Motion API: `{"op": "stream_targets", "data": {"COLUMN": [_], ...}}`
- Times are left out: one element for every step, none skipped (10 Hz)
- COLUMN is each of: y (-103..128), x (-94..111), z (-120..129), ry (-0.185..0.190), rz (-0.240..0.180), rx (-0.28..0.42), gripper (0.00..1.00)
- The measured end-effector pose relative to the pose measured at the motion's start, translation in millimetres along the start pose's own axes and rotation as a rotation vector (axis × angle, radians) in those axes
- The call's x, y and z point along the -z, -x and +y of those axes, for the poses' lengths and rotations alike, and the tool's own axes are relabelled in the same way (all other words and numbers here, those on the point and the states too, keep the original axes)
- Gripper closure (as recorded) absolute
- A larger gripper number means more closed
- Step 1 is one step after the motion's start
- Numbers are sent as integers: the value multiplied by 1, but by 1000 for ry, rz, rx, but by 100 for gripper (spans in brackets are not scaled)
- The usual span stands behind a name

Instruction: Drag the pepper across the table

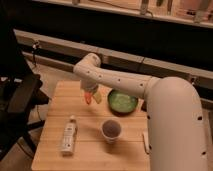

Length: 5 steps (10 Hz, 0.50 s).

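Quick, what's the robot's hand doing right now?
Gripper: closed on the pepper, over the far part of the table, beside the green bowl.

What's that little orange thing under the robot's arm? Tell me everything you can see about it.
That is the pepper: small, slender, orange-red, smooth-looking, standing almost upright. It sits right at the gripper at the end of the white arm, above the far part of the wooden table, near the green bowl but apart from it. Whether its tip touches the wood is not clear.
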<state>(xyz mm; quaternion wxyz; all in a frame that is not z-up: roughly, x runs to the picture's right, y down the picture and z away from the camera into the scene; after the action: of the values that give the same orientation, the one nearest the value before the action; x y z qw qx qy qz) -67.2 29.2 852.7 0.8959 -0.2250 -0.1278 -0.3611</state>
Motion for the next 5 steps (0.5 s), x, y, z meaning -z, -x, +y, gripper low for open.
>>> {"op": "stream_targets", "data": {"y": [-8, -11, -16, -17, -20], "x": [0, 0, 1, 2, 4], "z": [-4, -12, -20, -27, -32], "ry": [-24, -48, -67, -83, -84], "rz": [-4, -13, -23, -39, -60], "rx": [-3, -3, 2, 10, 17], "gripper": [20, 20, 20, 20, 20]}}
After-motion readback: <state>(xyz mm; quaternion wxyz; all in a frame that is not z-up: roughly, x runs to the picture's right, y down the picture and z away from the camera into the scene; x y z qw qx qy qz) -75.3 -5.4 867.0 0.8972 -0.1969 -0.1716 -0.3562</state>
